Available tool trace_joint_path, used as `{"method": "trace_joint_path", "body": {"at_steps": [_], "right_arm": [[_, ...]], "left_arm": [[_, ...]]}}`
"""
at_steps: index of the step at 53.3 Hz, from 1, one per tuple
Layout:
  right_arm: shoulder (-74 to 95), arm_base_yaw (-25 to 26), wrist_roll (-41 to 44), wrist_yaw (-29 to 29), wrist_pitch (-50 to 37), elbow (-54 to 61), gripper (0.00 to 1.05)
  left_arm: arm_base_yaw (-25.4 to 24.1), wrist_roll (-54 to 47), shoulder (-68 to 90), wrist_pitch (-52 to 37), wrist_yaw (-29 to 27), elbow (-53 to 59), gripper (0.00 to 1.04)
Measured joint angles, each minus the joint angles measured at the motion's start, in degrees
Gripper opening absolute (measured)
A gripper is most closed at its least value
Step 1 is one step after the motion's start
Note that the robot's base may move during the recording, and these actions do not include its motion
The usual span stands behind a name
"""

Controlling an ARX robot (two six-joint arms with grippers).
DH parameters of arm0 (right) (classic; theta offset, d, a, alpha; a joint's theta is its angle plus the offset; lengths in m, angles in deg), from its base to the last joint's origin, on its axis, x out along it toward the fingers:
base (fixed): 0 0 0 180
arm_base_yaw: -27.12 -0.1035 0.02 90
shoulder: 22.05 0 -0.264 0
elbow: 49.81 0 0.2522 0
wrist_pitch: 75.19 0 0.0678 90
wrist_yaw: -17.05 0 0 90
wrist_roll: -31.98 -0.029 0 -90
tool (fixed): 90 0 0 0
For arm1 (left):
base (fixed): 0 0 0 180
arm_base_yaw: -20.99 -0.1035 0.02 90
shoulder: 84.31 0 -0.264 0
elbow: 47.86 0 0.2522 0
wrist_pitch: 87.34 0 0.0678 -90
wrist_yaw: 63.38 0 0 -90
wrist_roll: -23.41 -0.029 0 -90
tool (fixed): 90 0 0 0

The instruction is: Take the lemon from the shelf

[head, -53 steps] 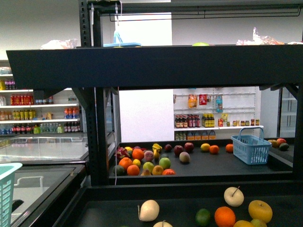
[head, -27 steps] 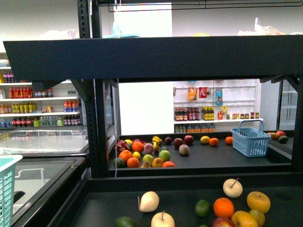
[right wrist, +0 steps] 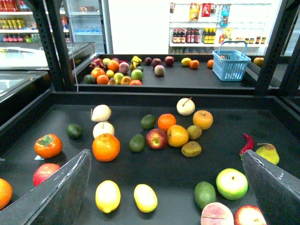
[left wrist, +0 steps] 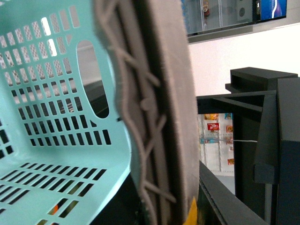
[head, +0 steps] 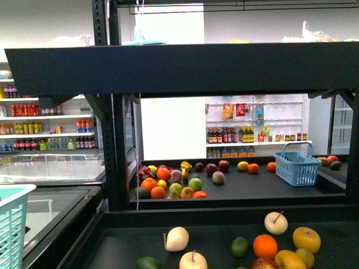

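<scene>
Two yellow lemons (right wrist: 108, 196) (right wrist: 146, 198) lie side by side on the near tray of the black shelf (right wrist: 159, 172). My right gripper (right wrist: 165, 152) hangs above that tray, open, its grey fingers (right wrist: 56, 192) spread wide to either side of the lemons, touching nothing. From the front, the shelf (head: 179, 67) fills the picture, and the lemons are below the frame. My left gripper (left wrist: 140, 154) is shut on the wall of a teal basket (left wrist: 47, 117), which shows at the lower left edge of the front view (head: 11, 224).
The near tray also holds an orange (right wrist: 106, 147), a persimmon (right wrist: 48, 146), a green apple (right wrist: 231, 183), a red chilli (right wrist: 247, 143) and several other fruits. A blue basket (right wrist: 230, 64) and more fruit sit on the far tray. Black uprights (right wrist: 51, 47) flank the trays.
The front view has dropped a little, so more of the near tray's fruit shows. The teal basket has come up and further in at the lower left.
</scene>
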Motion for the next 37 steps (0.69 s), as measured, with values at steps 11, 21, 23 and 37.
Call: {"method": "trace_joint_path", "body": {"at_steps": [11, 21, 23, 37], "right_arm": [[0.00, 0.00, 0.00, -0.02, 0.00, -0.02, 0.97], [0.00, 0.00, 0.00, 0.00, 0.00, 0.00, 0.97], [0.00, 0.00, 0.00, 0.00, 0.00, -0.02, 0.97], [0.00, 0.00, 0.00, 0.00, 0.00, -0.02, 0.97]], "left_arm": [[0.48, -1.99, -1.90, 1.11, 1.29, 0.20, 0.14], [4.31, -7.63, -7.41, 2.54, 4.92, 2.43, 0.11], [5.46, -8.55, -8.41, 2.60, 5.55, 2.86, 0.11], [17.42, -14.51, -12.24, 3.78, 9.20, 3.39, 0.09]]}}
